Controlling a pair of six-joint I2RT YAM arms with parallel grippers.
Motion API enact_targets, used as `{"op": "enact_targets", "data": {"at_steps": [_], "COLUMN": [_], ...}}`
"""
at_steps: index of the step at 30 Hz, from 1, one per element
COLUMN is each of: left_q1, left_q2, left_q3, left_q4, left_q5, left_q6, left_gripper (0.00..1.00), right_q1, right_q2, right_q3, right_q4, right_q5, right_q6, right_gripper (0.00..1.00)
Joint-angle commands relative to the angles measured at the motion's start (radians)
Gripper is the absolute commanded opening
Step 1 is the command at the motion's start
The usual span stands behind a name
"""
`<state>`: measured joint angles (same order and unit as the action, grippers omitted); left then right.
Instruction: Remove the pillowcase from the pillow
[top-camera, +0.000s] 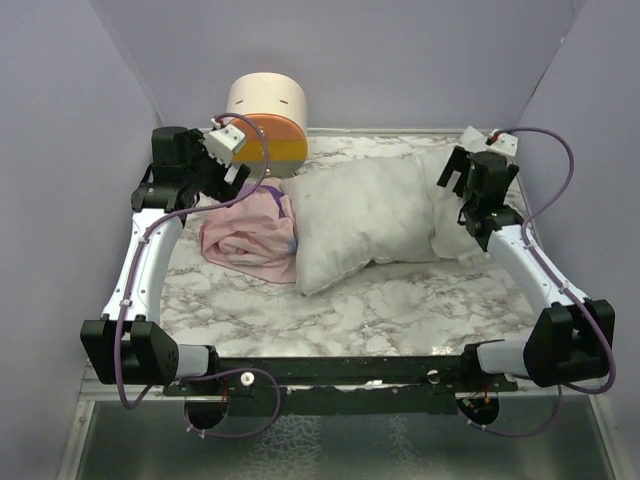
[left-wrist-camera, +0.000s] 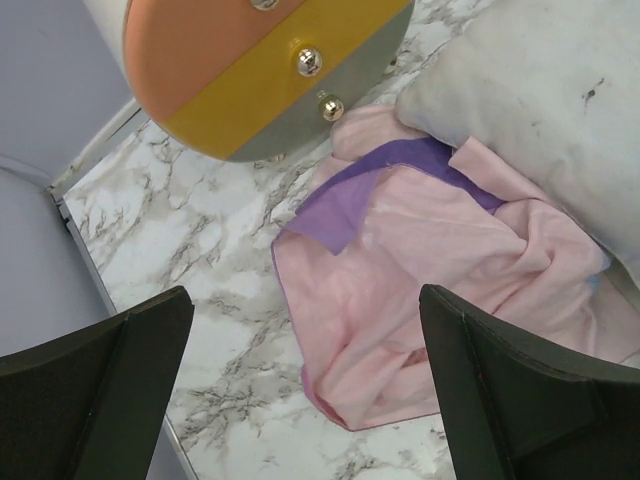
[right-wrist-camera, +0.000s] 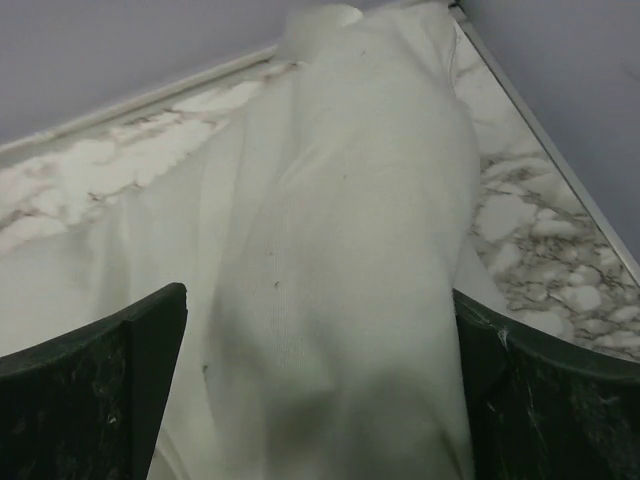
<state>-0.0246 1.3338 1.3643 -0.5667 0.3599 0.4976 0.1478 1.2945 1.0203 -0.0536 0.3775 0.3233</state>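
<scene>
Left pincer (left-wrist-camera: 310, 400) spread wide, empty, above the crumpled pink pillowcase (left-wrist-camera: 420, 290). Right pincer (right-wrist-camera: 320, 400) wide too, holding nothing, over the plump white pillow (top-camera: 370, 215) alongside on the marbled worktop (top-camera: 350, 310).

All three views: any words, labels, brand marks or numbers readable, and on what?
None readable.
The pillowcase shows plain pink inside and a purple band, no print.
The pillow, the round drawer unit and the marble tabletop carry no lettering.
</scene>
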Motion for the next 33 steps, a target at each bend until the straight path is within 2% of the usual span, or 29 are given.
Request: {"op": "enact_targets", "data": {"at_steps": [1,4,6,7,11,14,17,19,22,25,30,33], "left_q1": [0.027,0.078,0.132,0.159,0.234,0.239,0.239,0.231,0.200,0.169,0.135,0.104], "left_q2": [-0.051,-0.066,-0.067,-0.061,-0.029,-0.028,-0.043,-0.044,-0.031,-0.017,0.015,0.072], "left_q3": [-0.097,-0.158,-0.187,-0.200,-0.253,-0.337,-0.467,-0.564,-0.707,-0.829,-1.011,-1.096], "left_q4": [0.201,0.351,0.427,0.456,0.520,0.574,0.662,0.738,0.882,1.004,1.394,1.647], "left_q5": [-0.060,-0.059,-0.045,-0.038,-0.026,-0.042,-0.034,-0.030,-0.061,-0.092,-0.171,-0.224], "left_q6": [-0.110,-0.231,-0.312,-0.350,-0.440,-0.444,-0.467,-0.497,-0.519,-0.539,-0.556,-0.511], "left_gripper": [0.99,0.99,0.99,0.99,0.99,0.99,0.99,0.99,0.99,0.99,0.99,0.99], "right_q1": [0.010,0.009,0.004,-0.003,-0.082,-0.107,-0.108,-0.108,-0.108,-0.108,-0.108,-0.108], "right_q2": [-0.082,-0.185,-0.231,-0.242,-0.275,-0.284,-0.293,-0.289,-0.274,-0.321,-0.393,-0.338], "right_q3": [-0.047,-0.181,-0.276,-0.304,-0.355,-0.425,-0.491,-0.535,-0.593,-0.694,-0.870,-0.893], "right_q4": [0.133,0.287,0.436,0.459,0.294,0.214,0.170,0.176,0.201,0.336,0.636,0.754], "right_q5": [0.185,0.419,0.488,0.514,0.516,0.530,0.403,0.271,0.167,0.088,0.009,-0.021], "right_q6": [-0.053,-0.133,-0.264,-0.288,-0.160,-0.086,-0.017,0.014,0.087,0.097,0.018,-0.027], "right_gripper": [0.99,0.99,0.99,0.99,0.99,0.99,0.99,0.99,0.99,0.99,0.99,0.99]}}
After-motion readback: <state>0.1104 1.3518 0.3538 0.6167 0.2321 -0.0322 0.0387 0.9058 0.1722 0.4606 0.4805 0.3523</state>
